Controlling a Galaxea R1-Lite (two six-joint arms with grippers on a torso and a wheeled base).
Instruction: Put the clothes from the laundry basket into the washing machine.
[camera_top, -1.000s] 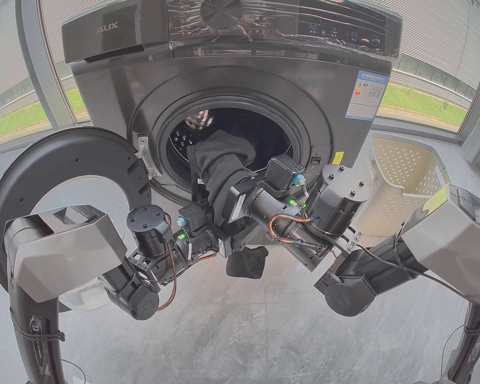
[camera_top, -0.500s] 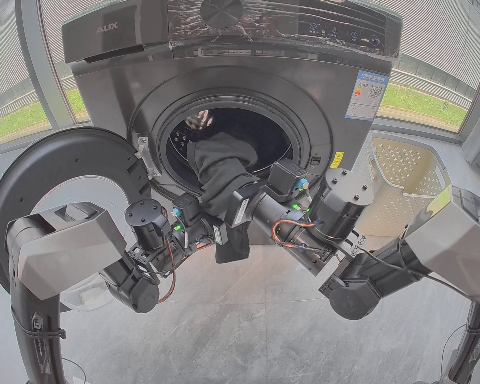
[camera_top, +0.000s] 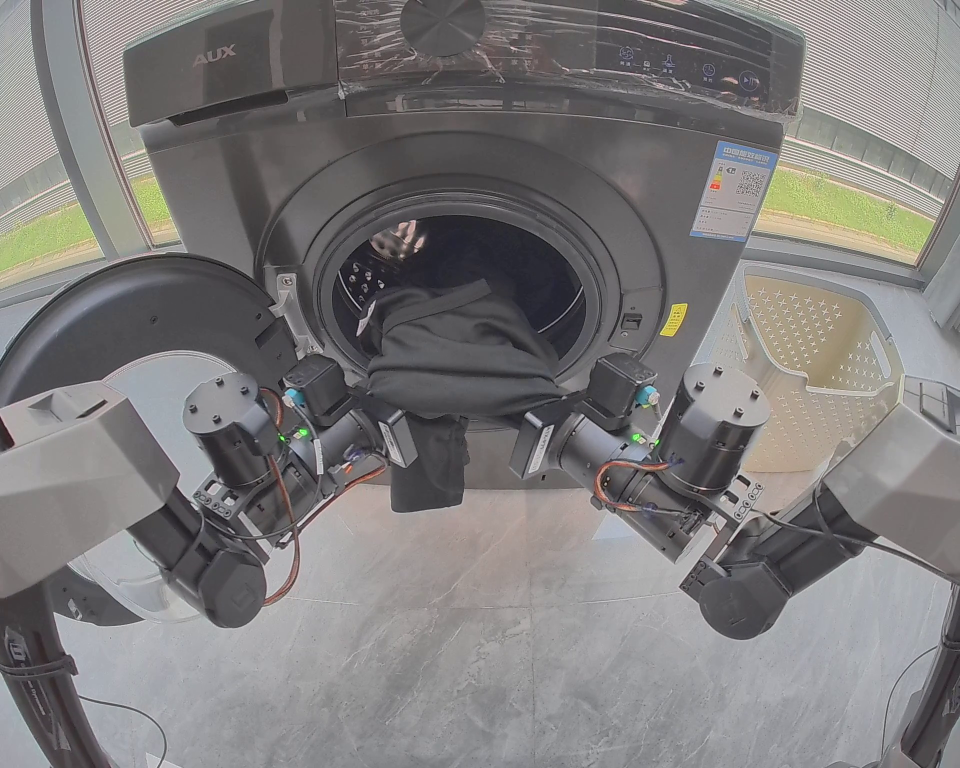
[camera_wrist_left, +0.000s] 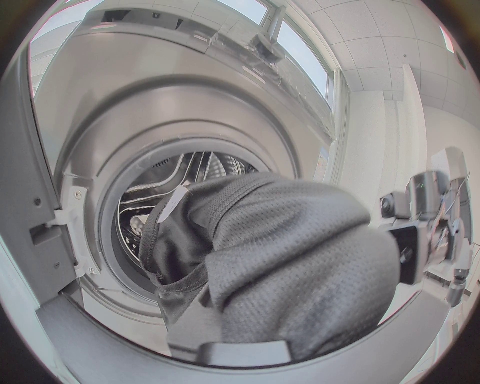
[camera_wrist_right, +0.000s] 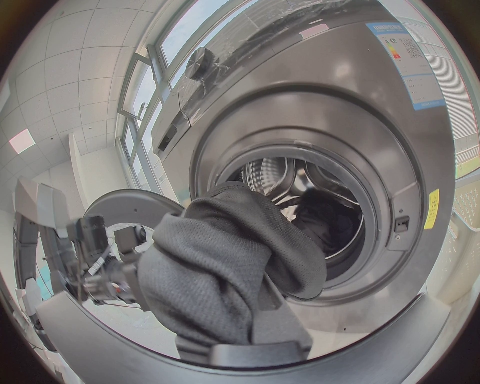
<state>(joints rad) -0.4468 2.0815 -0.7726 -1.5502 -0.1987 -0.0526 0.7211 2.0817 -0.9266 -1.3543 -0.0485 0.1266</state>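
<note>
Left pincer (camera_top: 403, 428) and right pincer (camera_top: 517, 432) farther apart, garment (camera_top: 455, 352) wide between

Floor (camera_top: 480, 640): grey marbled tiles w/ thin joints, slight sheen. Windows (camera_top: 870, 100) run along the back on both sides, fine horizontal ribs on a building wall outside. Strip of green grass (camera_top: 850, 205) outside, daylight coming in. Grey window post (camera_top: 65, 130) at left. Ceiling (camera_wrist_left: 380, 45): white square tiles, one lit panel (camera_wrist_right: 22, 141). Walls (camera_wrist_left: 370, 150) plain white.
</note>
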